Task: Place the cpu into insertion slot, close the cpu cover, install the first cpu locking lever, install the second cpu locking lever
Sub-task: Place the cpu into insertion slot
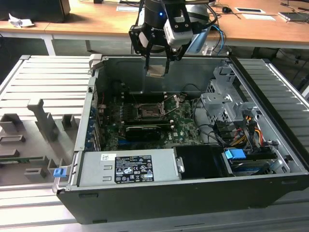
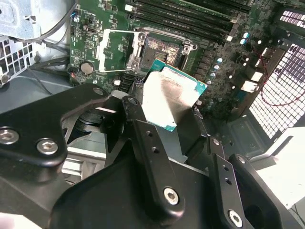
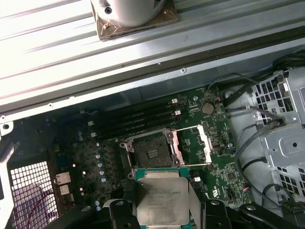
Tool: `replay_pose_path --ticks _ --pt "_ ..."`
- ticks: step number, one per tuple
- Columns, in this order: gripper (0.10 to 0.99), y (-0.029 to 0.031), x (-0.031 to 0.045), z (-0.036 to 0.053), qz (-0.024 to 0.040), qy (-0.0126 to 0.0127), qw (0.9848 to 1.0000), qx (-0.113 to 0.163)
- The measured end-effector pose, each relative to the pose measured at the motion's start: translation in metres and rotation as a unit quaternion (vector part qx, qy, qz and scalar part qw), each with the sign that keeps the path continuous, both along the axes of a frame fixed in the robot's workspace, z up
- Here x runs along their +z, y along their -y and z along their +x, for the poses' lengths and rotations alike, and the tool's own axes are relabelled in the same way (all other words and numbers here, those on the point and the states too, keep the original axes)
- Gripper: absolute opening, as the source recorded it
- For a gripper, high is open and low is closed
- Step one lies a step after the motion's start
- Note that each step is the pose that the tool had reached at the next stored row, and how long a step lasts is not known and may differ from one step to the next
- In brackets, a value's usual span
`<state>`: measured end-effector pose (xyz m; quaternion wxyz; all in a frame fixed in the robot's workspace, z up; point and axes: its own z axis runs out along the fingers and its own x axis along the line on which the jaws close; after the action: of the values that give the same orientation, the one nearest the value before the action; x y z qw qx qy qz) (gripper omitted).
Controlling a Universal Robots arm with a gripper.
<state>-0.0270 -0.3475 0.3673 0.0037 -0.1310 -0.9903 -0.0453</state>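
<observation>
Currently your end effector [image 1: 157, 68] pinches cpu [image 1: 156, 72] between fingers, high over open computer case [image 1: 159, 205]. Insertion slot [image 1: 149, 112] sits below on green board, well apart from cpu. You see cpu cover [image 3: 175, 147] swung open beside slot.

Open case [image 1: 120, 72]. The gripper [image 1: 157, 70], clamped on the cpu [image 1: 156, 72], hangs over it. The way down to the slot [image 1: 150, 112] is clear, with the cover [image 3: 204, 143] swung aside. Obstacles: a card [image 1: 142, 131] just beside the slot, and the drive cage [image 1: 224, 104] and cables [image 1: 207, 129] on the exterior view's right.
</observation>
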Motion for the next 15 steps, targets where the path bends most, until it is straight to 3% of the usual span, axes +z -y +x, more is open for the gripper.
replay_pose_path --ticks 15 --pt "0.529 0.0000 -0.0011 0.0000 -0.0002 0.0000 0.9988 -0.049"
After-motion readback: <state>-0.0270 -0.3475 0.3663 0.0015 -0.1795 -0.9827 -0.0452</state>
